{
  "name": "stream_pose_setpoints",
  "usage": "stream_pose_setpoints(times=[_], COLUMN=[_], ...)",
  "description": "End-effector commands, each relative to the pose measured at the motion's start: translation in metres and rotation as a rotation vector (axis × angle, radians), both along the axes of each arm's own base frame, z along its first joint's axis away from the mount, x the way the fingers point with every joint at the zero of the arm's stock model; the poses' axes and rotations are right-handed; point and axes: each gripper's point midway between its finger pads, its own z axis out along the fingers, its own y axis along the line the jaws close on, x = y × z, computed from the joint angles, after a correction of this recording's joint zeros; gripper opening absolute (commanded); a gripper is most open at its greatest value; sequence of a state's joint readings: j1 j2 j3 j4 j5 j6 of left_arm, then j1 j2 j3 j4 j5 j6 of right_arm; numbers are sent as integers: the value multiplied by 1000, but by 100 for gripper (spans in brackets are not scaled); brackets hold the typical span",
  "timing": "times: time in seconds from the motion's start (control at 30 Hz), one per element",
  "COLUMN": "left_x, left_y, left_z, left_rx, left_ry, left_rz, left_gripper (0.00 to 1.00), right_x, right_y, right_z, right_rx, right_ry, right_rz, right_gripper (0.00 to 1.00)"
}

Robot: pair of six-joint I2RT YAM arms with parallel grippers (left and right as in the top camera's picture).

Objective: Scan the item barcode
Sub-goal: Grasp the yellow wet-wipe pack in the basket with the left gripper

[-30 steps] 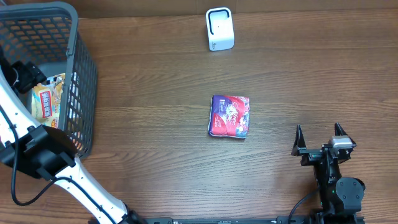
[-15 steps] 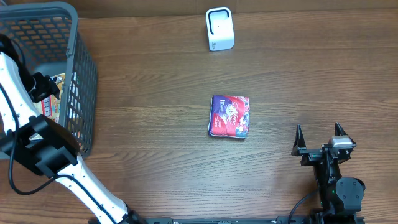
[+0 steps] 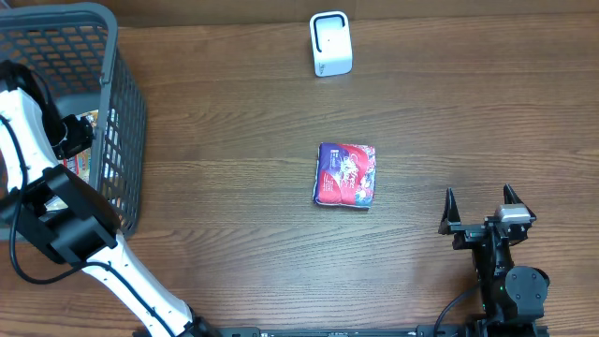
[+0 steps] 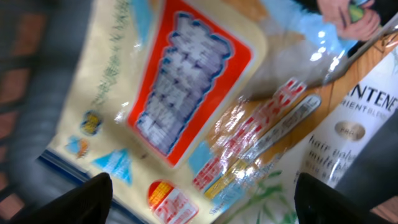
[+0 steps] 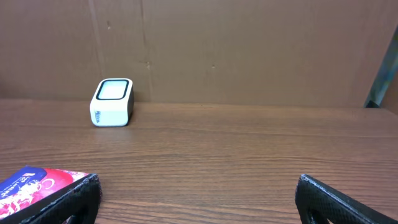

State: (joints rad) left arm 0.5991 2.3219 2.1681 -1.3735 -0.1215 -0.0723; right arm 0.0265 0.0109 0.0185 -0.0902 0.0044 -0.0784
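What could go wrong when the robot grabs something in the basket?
The left end effector hangs open over a shiny snack packet; the film could slip out. A Pantene bottle lies right beside it, so a finger might catch that too. The basket wall is close, so the arm could bump it lifting out.

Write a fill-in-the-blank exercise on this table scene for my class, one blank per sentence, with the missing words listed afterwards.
The left gripper is inside the grey plastic mesh basket with its jaws ___. The purple and red packet lies on the brown wooden table, ___ the basket. The right gripper holds ___.
Missing words: open; outside; nothing.
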Motion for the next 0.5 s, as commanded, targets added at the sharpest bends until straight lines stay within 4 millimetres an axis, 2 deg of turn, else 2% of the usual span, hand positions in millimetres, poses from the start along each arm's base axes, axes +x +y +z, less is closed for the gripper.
stream_pose_setpoints(times=[0.0,0.1,0.17,0.23,0.33,0.4,0.47], left_x=[2,-1,-2,-4,-7,-9,-9], left_y=[-10,-5,1,8,19,22,22], left_z=[-21,-31,-36,-37,-35,-34,-35], left_rx=[-63,-36,-4,35,94,112,112], left_ry=[-4,11,23,37,58,66,67], left_rz=[-37,-34,-33,-30,-18,-11,-10], left_gripper=[85,84,79,72,53,51,41], right_x=[0,0,0,0,0,0,0], right_y=[-1,-1,-1,-1,-1,-1,-1], right_z=[-2,-2,-2,-2,-2,-2,-2], right_rx=[-1,-1,-1,-1,-1,-1,-1], right_ry=[-3,-3,-3,-3,-3,-3,-3], right_rz=[-5,-5,-5,-5,-5,-5,-5], right_gripper=[100,100,100,100,100,100,100])
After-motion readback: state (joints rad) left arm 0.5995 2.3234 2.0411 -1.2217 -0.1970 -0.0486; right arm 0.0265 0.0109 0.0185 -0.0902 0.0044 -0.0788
